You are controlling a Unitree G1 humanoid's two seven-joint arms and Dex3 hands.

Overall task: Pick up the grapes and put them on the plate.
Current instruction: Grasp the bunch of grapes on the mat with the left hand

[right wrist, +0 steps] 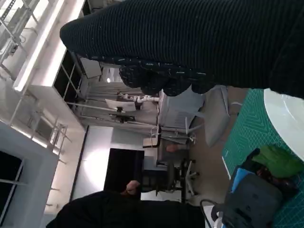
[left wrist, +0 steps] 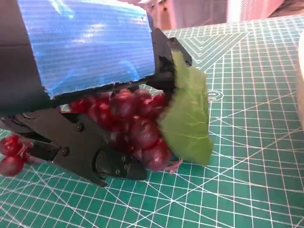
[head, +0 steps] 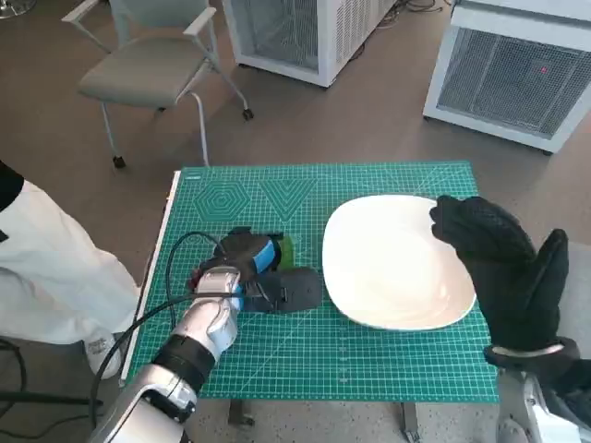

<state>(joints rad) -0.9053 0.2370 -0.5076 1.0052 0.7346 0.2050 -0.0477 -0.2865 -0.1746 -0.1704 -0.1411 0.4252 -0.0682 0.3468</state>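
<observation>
A bunch of dark red grapes (left wrist: 133,123) with a green leaf (left wrist: 187,118) lies low on the green cutting mat (head: 369,351), left of the white plate (head: 388,268). My left hand (head: 254,268) covers the bunch and its black fingers (left wrist: 85,152) curl round it; in the head view the leaf (head: 286,249) and a few grapes show. The grapes look close to or touching the mat. My right hand (head: 503,268) hovers over the plate's right rim, fingers apart, holding nothing. In the right wrist view the plate (right wrist: 289,114) and the leaf (right wrist: 280,161) show past the glove.
A person in white clothing (head: 46,268) stands close to the table's left edge. A black cable (head: 175,254) loops over the mat beside my left forearm. A grey chair (head: 152,65) and white cabinets (head: 517,65) stand on the floor beyond the table.
</observation>
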